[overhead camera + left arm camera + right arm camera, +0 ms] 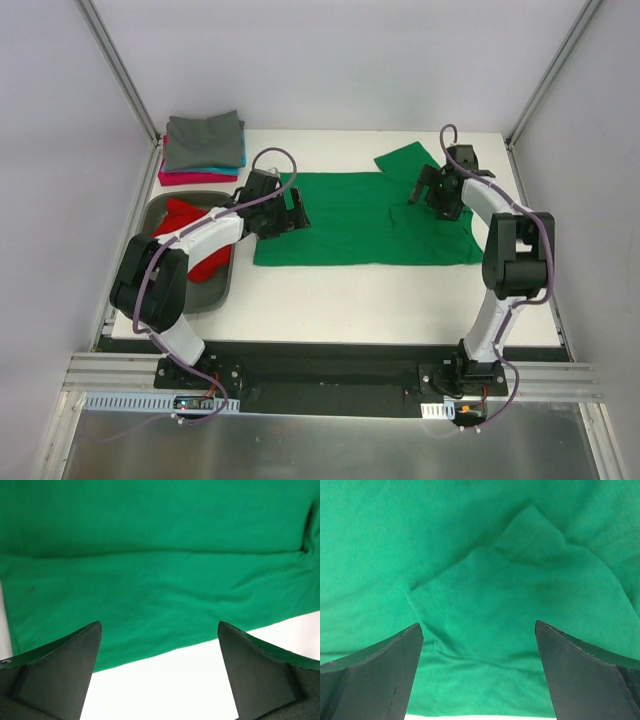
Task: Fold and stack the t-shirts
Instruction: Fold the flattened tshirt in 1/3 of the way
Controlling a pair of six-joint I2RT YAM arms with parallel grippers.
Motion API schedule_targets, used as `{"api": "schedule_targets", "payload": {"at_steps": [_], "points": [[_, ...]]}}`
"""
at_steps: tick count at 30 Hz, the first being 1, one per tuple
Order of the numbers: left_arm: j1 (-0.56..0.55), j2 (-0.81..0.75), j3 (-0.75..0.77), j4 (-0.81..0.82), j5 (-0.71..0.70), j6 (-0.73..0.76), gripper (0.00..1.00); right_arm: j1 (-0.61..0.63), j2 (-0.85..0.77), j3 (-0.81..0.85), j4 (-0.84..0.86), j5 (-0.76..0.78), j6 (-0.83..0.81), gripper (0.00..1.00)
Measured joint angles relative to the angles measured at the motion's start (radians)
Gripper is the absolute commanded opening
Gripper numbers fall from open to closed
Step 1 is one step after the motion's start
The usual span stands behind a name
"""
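Observation:
A bright green t-shirt point(365, 220) lies spread flat across the middle of the white table, one sleeve point(408, 160) sticking out at the back. My left gripper point(285, 212) hovers open over its left hem point(150, 605), with nothing between the fingers. Over the shirt's right end, my right gripper point(432, 190) is open above a folded-in sleeve point(520, 595). A red t-shirt point(195, 240) lies crumpled in the tray. Grey point(205, 135), teal point(243, 152) and pink-magenta point(195, 178) t-shirts sit folded in a stack at the back left.
The grey metal tray point(215, 290) sits at the table's left edge under my left arm. White enclosure walls and metal frame posts point(120, 70) bound the table. Bare white table point(350, 300) lies in front of the green shirt.

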Motion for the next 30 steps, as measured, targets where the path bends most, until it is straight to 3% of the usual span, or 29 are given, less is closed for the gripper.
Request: {"api": "schedule_targets", "payload": {"at_steps": [9, 17, 22, 27, 30], "points": [[0.012, 0.135, 0.074, 0.014, 0.023, 0.006, 0.99, -0.008, 0.258, 0.246, 0.027, 0.046, 0.001, 0.96], [0.029, 0.155, 0.051, 0.006, 0.033, 0.008, 0.99, -0.021, 0.274, 0.375, 0.097, 0.073, -0.038, 0.96], [0.032, 0.156, 0.048, 0.011, 0.039, 0.007, 0.99, -0.015, 0.182, 0.216, 0.138, 0.037, -0.037, 0.96], [0.033, 0.143, 0.018, 0.043, 0.042, 0.006, 0.99, -0.008, -0.008, -0.134, 0.181, 0.041, 0.006, 0.96], [0.033, 0.125, -0.016, 0.072, 0.042, 0.002, 0.99, -0.011, -0.076, -0.259, 0.214, 0.034, 0.038, 0.96]]}}
